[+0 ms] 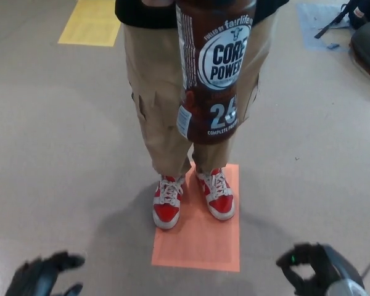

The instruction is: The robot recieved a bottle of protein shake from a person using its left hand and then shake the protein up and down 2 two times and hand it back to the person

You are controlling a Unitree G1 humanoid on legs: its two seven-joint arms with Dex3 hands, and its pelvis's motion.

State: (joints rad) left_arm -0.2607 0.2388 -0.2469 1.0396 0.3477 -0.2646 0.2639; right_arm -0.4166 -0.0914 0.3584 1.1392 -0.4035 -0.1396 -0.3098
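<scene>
Brown protein shake bottle [214, 68] before the person's legs [172, 111]; left hand [43, 276] empty, fingers spread; right hand [317, 271] curled, empty.

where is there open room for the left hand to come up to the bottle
Bare floor lies open between the left hand and the person's legs, up to the yellow patch. It is crowded at centre: the bottle hangs before the legs, shoes on the orange mat.
</scene>
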